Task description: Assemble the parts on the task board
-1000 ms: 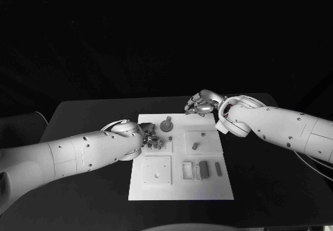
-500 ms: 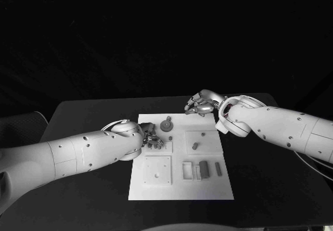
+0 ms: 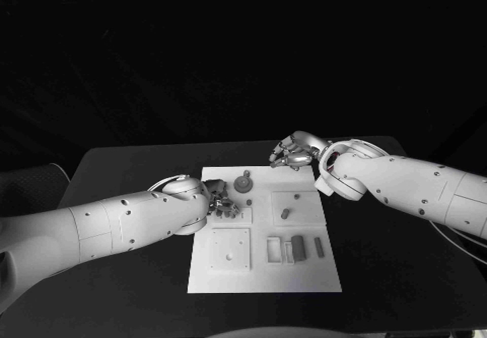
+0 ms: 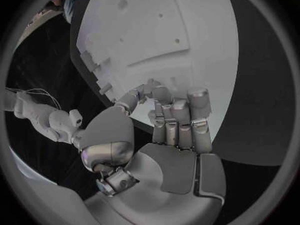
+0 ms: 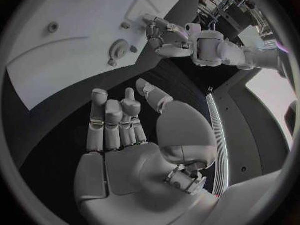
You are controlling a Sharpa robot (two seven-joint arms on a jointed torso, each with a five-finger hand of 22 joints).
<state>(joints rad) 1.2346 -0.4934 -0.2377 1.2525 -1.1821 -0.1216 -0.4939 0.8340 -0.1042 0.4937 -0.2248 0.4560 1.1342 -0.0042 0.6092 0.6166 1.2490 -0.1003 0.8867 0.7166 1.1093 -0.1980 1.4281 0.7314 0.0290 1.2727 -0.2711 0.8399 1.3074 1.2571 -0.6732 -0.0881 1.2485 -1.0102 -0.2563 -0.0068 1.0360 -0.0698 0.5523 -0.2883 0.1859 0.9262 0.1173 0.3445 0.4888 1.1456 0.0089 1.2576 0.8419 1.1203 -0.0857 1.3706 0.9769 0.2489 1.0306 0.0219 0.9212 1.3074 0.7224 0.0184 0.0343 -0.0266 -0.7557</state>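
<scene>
The white task board (image 3: 264, 271) lies in the middle of the table. On it are a round toothed part (image 3: 243, 184), a small peg (image 3: 286, 211), a dark block (image 3: 298, 245) and a slim bar (image 3: 319, 245). My left hand (image 3: 222, 198) hovers over the board's left side, next to a small piece (image 3: 248, 203). In the left wrist view this hand (image 4: 172, 122) has its thumb tip against a fingertip above the board (image 4: 181, 25); any part between them is hidden. My right hand (image 3: 292, 153) hangs past the board's far right corner, fingers loosely bent and holding nothing (image 5: 119, 125).
A raised square plate with holes (image 3: 230, 248) and a pale frame (image 3: 275, 249) sit on the board's near half. The right wrist view shows the board (image 5: 56, 70), the round part (image 5: 119, 49) and my left hand (image 5: 164, 35). Bare black table surrounds the board.
</scene>
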